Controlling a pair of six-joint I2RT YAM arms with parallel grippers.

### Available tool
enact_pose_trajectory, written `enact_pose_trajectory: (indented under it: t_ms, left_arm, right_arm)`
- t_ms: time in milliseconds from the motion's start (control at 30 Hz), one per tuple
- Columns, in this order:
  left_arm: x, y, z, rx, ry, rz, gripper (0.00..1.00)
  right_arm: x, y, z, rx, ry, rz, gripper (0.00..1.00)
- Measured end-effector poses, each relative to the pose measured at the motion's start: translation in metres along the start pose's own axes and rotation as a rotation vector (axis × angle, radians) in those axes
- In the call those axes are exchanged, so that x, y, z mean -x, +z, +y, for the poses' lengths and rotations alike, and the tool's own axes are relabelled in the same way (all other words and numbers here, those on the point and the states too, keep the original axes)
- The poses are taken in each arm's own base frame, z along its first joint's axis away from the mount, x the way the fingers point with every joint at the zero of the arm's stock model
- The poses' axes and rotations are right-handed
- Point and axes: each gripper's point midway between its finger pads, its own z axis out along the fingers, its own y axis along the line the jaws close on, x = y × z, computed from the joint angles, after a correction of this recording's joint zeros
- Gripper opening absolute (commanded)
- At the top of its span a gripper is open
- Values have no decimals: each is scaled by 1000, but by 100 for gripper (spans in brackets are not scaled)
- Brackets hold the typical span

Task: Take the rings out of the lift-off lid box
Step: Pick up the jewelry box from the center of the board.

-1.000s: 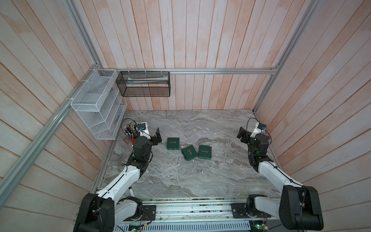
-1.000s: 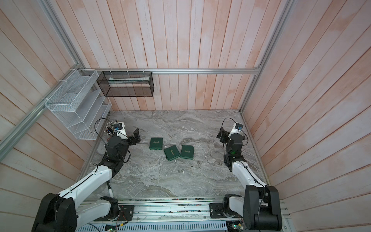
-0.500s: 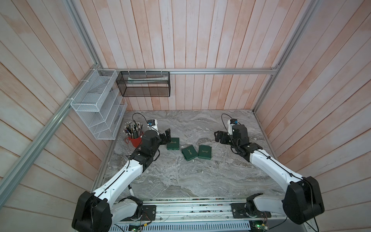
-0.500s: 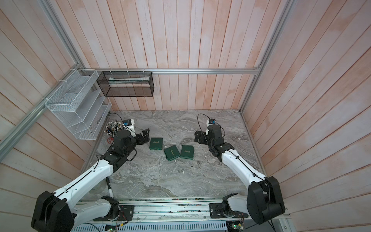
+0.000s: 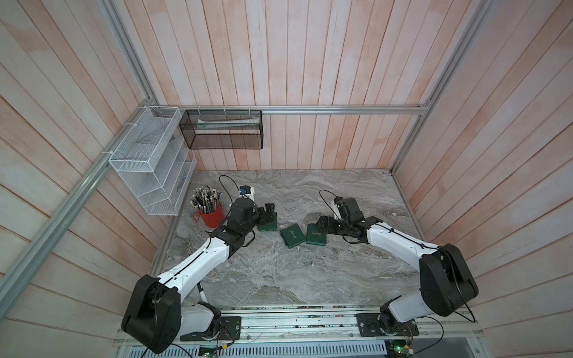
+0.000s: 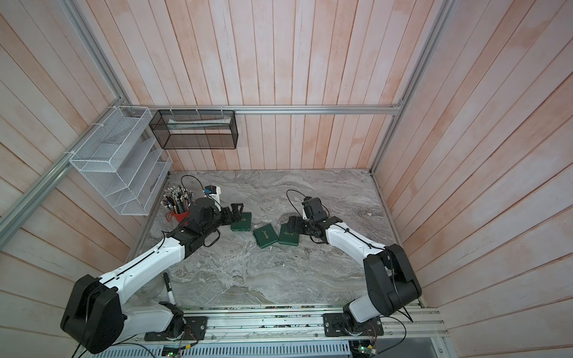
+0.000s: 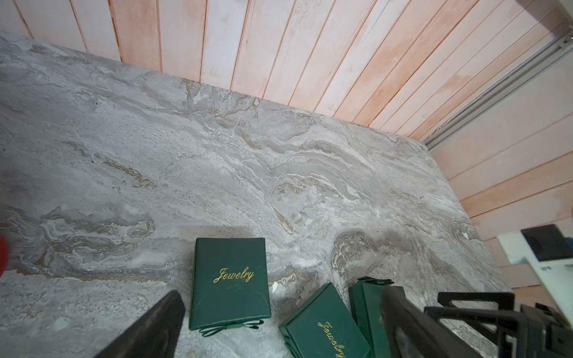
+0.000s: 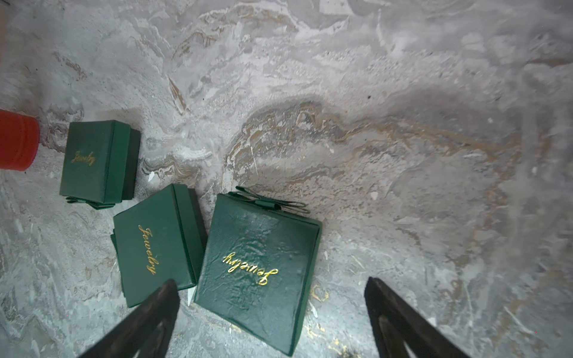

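Note:
Three shut green "Jewelry" boxes lie in a row mid-table: left box (image 5: 267, 225) (image 7: 229, 282), middle box (image 5: 292, 237) (image 8: 155, 241), right box (image 5: 316, 238) (image 8: 257, 269). I cannot tell which of them is the lift-off lid box. The rings are hidden. My left gripper (image 5: 269, 214) (image 7: 283, 313) hangs open high above the table by the left box. My right gripper (image 5: 322, 224) (image 8: 273, 286) is open too, low at the right box's far right corner, with that box showing between its fingers. Neither holds anything.
A red cup (image 5: 210, 214) full of pens stands just left of the left gripper. A small white scrap (image 8: 190, 294) lies between the middle and right boxes. A white wire rack (image 5: 152, 167) and a black mesh basket (image 5: 221, 130) hang on the walls.
Both arms have swung in from the table's sides to the boxes, the left to the left box and the right to the right box. Both grippers stayed open; the boxes have not moved.

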Motion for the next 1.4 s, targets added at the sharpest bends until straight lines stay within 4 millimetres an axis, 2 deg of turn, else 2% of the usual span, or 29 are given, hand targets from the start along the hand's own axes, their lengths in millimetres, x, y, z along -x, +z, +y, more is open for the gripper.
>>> enact_pose_trajectory:
  t_ms: [333, 500, 700, 1200, 1400]
  left_arm:
    - [-40, 29, 19, 78, 15, 113, 100]
    - [-43, 30, 20, 80, 13, 116, 100]
    - [-51, 30, 24, 86, 14, 129, 100]
    - [-51, 30, 24, 82, 14, 121, 100]
    - [-49, 28, 25, 91, 22, 117, 100]
  right_arm:
    - [-2, 19, 1, -18, 21, 44, 96]
    - [-14, 28, 3, -30, 21, 90, 96]
    - [-14, 34, 17, -32, -6, 101, 96]
    - [-23, 53, 18, -186, -95, 133, 95]
    - [-25, 55, 10, -240, -106, 125, 95]
